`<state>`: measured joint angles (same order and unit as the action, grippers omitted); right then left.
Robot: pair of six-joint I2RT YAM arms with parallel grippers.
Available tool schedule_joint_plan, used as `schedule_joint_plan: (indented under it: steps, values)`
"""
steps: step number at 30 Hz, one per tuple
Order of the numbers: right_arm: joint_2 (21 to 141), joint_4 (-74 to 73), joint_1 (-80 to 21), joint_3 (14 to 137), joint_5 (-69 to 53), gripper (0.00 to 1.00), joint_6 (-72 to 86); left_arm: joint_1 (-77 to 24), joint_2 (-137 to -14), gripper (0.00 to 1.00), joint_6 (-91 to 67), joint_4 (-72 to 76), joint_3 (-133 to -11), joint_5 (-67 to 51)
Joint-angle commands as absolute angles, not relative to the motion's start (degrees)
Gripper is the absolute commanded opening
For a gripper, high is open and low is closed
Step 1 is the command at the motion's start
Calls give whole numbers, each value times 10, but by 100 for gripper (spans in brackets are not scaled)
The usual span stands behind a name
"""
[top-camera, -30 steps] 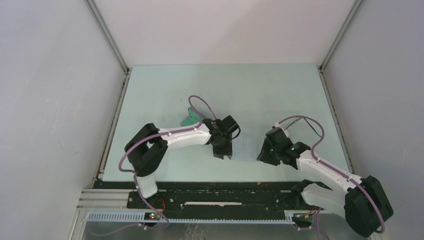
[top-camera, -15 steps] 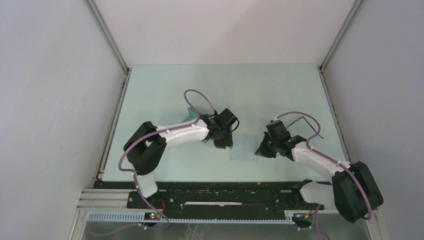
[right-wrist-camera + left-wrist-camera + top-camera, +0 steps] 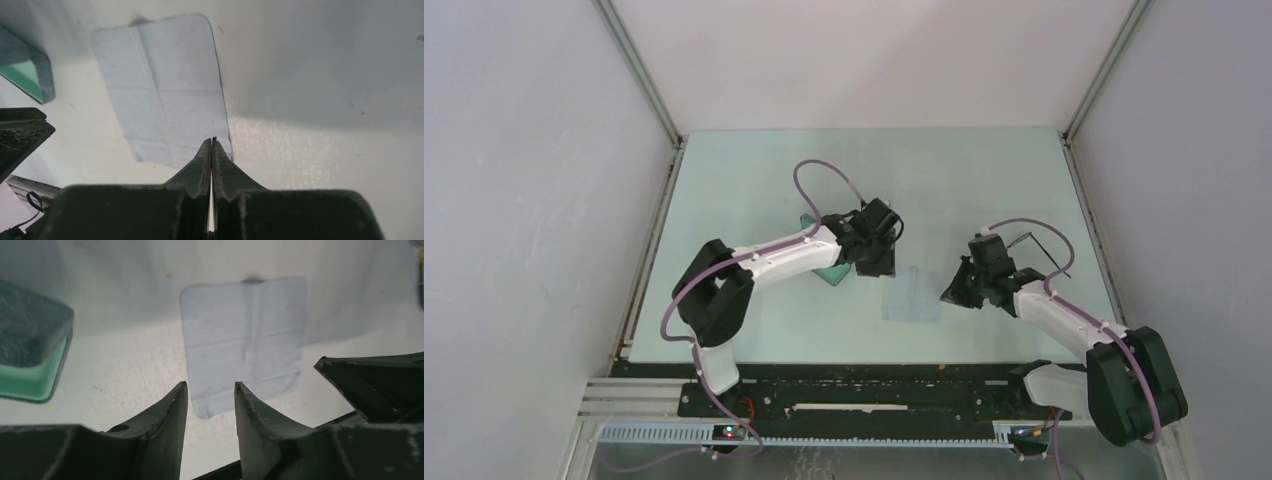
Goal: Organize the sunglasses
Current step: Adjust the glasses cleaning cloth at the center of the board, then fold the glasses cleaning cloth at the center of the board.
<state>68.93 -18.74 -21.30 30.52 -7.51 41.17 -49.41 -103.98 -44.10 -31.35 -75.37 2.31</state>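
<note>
Beside the flat cloth [image 3: 911, 294], the left end effector [image 3: 209, 390] is held slightly open and empty and the right end effector [image 3: 212, 145] pressed shut on nothing; the sunglasses [image 3: 1049, 251], right of the cloth, are probably best approached opened wide and gripped lightly by the frame.

Creased thin cloth [image 3: 243, 335], fuzzy felt-like case [image 3: 27, 330], smooth matt table [image 3: 125, 365]
</note>
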Motion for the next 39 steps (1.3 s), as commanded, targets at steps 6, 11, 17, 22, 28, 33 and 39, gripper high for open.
schedule_joint_plan:
  steps: [6,11,17,22,28,33,39]
  values:
    - [753,-198,-150,414,-102,9,294,-464,-1098,48,-342,-319,-868,-9]
    - [806,-209,-147,463,-103,16,246,-457,-1143,49,-284,-331,-898,-66]
    - [843,-205,-132,482,-122,22,237,-444,-1151,54,-258,-345,-887,-73]
    - [865,-200,-132,484,-131,23,242,-431,-1158,46,-262,-327,-875,-96]
    - [877,-198,-132,490,-136,23,238,-427,-1182,43,-266,-327,-883,-115]
    - [887,-200,-132,494,-140,26,235,-423,-1199,40,-272,-321,-883,-125]
    - [898,-200,-132,497,-142,27,236,-421,-1223,35,-289,-290,-886,-157]
